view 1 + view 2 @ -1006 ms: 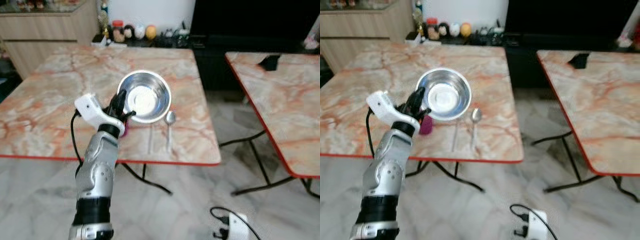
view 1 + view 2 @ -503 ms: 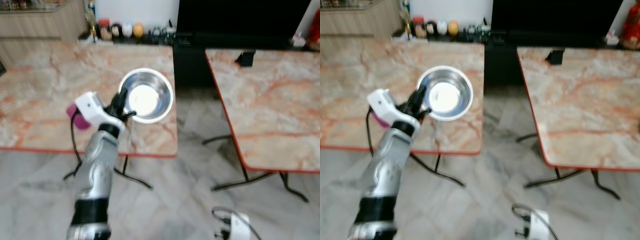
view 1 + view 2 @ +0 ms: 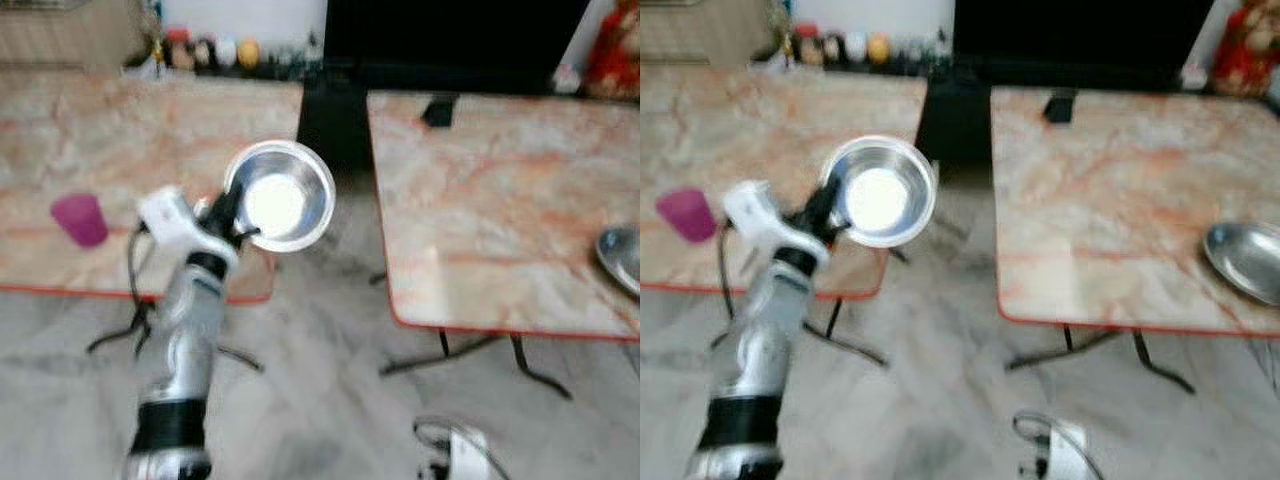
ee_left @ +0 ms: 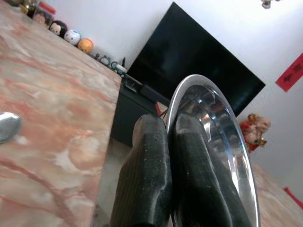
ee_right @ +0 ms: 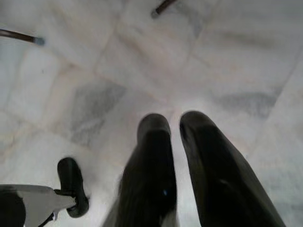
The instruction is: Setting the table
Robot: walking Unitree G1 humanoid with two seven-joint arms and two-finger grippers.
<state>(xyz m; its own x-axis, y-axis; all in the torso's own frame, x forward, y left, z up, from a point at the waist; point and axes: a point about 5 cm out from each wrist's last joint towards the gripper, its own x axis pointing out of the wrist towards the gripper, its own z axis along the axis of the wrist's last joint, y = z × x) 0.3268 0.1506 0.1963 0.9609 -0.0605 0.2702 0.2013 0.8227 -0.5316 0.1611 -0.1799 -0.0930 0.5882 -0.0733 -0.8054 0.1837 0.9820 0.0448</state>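
L gripper (image 3: pixel 232 212) pinches steel bowl (image 3: pixel 279 195) rim, bowl just beyond fingertips.
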